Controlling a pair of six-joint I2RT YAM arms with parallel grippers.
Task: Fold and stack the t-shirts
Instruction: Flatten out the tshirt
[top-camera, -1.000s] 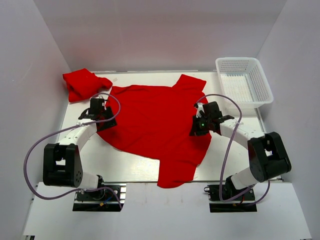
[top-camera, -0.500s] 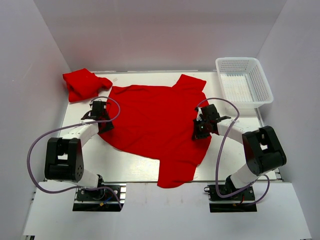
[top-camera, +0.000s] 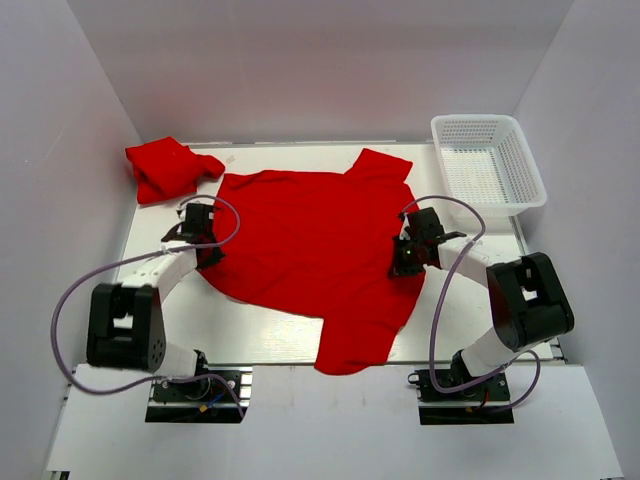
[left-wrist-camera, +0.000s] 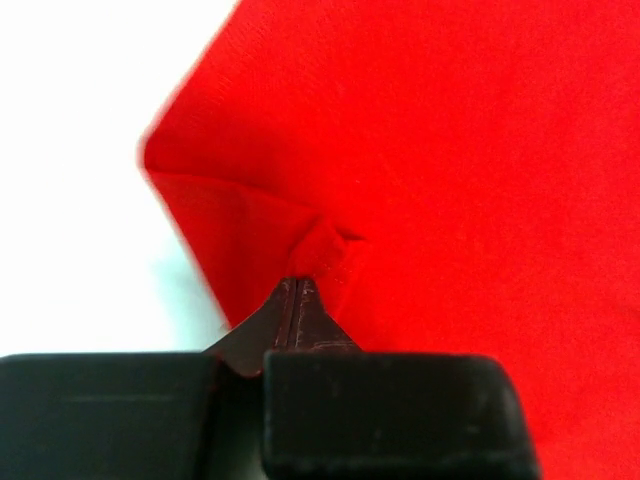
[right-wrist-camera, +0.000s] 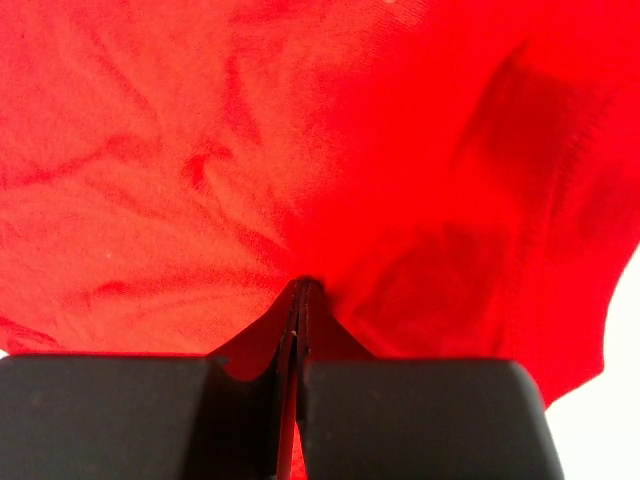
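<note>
Across the white table (top-camera: 262, 338) lies the spread t-shirt (top-camera: 310, 240), bright red and opened out flat, its body covering the middle of the surface, one sleeve reaching toward the far right and its lower part hanging over the near edge between the two arm bases. Well to the far right stands a white mesh basket (top-camera: 497, 207), apart from the cloth. At the far left corner sits the second t-shirt (top-camera: 165, 168), bunched into a rumpled heap just beyond the spread one's left edge. The left gripper (top-camera: 205, 250) is down at that left edge; its wrist view shows the fingers pressed together with a small pucker of red hem caught at their tips (left-wrist-camera: 297, 285), bare table to the left of the fold. The right gripper (top-camera: 404, 264) rests on the shirt's right side, its fingers likewise closed tight on a pinch of wrinkled fabric (right-wrist-camera: 303, 285)
</note>
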